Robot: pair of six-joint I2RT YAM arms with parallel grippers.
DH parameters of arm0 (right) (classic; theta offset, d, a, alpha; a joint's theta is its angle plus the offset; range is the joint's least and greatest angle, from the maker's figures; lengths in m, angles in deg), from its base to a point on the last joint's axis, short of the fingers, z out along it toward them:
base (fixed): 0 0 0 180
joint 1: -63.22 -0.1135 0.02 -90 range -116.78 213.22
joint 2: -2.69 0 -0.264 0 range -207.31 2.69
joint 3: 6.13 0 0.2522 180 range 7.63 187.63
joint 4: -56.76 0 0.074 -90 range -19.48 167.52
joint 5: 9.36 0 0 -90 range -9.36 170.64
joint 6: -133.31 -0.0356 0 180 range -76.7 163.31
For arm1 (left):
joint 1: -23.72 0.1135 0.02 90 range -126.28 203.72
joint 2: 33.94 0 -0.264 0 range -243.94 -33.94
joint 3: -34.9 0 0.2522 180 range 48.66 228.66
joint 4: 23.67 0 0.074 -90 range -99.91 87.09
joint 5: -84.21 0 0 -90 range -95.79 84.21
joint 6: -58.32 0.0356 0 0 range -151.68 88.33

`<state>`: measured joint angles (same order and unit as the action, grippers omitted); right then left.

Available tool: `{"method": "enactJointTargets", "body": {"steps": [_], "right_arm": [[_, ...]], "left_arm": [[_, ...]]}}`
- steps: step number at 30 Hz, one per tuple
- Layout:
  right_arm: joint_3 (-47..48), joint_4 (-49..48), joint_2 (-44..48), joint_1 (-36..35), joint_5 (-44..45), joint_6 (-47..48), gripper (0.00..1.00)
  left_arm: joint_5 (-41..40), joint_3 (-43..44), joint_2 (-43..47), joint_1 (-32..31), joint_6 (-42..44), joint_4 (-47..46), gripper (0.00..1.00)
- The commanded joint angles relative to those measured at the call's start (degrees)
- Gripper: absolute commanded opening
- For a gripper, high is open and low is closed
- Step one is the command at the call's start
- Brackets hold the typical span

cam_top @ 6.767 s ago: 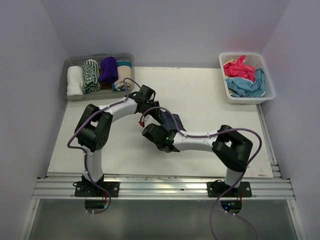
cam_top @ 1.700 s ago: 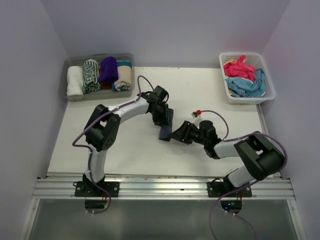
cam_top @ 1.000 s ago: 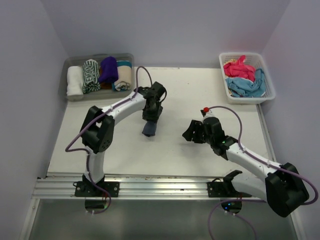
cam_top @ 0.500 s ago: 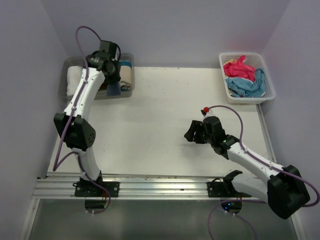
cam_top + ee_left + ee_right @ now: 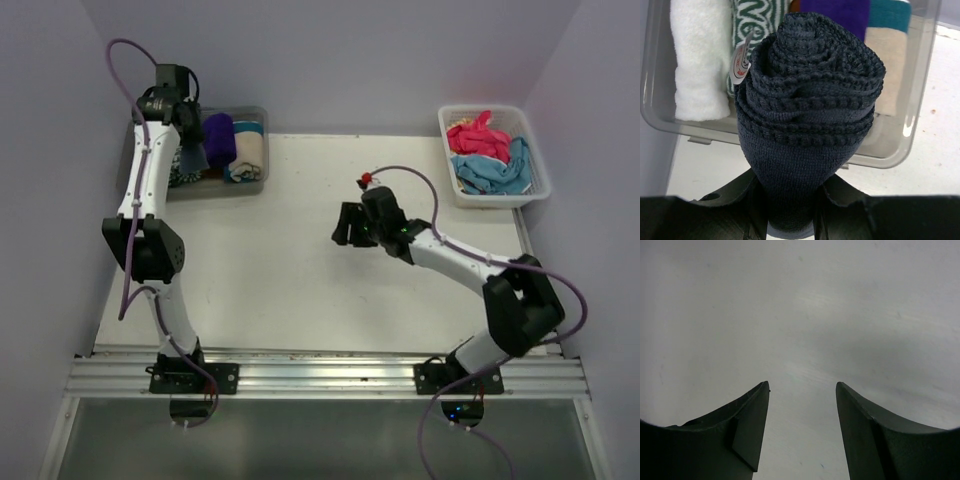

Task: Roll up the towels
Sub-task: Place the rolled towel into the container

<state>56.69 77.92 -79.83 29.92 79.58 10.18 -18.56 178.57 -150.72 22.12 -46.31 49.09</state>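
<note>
My left gripper is shut on a rolled dark navy towel, holding it end-on above the clear tub at the table's far left corner. In the tub lie rolled towels side by side: white, green-patterned, purple and cream-and-teal. The navy roll hangs over the green-patterned and purple ones. A white tag sticks out of its left side. My right gripper hovers open over the bare middle of the table, with nothing between its fingers.
A white lattice basket at the far right corner holds loose pink and light blue towels. The purple walls stand close behind the tub and on both sides of the table.
My left arm carried the navy roll from the table's middle to over the tub, then a little further left. My right gripper, open, swung up and left towards the table's centre.
</note>
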Motion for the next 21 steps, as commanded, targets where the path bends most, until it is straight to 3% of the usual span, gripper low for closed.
{"method": "enactJointTargets", "body": {"steps": [1,2,3,4,5,9,18,21], "right_arm": [[14.9,-3.2,-10.8,-3.4,-0.8,2.0,0.60],[21.9,-3.4,-14.3,-4.0,-1.6,1.8,0.61],[36.9,-2.7,-26.7,-4.0,-3.4,0.1,0.61],[37.1,-2.7,-26.8,-4.0,-3.4,0.1,0.61],[40.9,-2.1,-32.9,-4.0,-3.6,-0.7,0.62],[62.3,0.5,-46.5,-4.0,-4.4,-4.4,0.62],[90.6,0.8,-69.0,-5.4,-4.9,-11.8,0.63],[91.1,0.2,-70.5,-5.6,-5.3,-13.2,0.61]], "left_arm": [[0.3,-0.6,0.4,1.6,2.7,-4.4,0.21],[0.4,-0.7,0.3,3.5,2.5,-4.5,0.21],[1.9,-2.4,1.1,4.5,1.7,-4.9,0.20],[2.0,-2.4,1.9,4.5,1.7,-5.6,0.20],[2.4,-4.6,2.7,4.6,1.5,-6.3,0.20],[3.9,-7.8,5.7,5.0,0.6,-7.8,0.21],[5.7,-9.5,8.2,5.1,0.2,-7.3,0.21],[6.4,-9.9,8.6,5.2,0.1,-7.4,0.21]]}}
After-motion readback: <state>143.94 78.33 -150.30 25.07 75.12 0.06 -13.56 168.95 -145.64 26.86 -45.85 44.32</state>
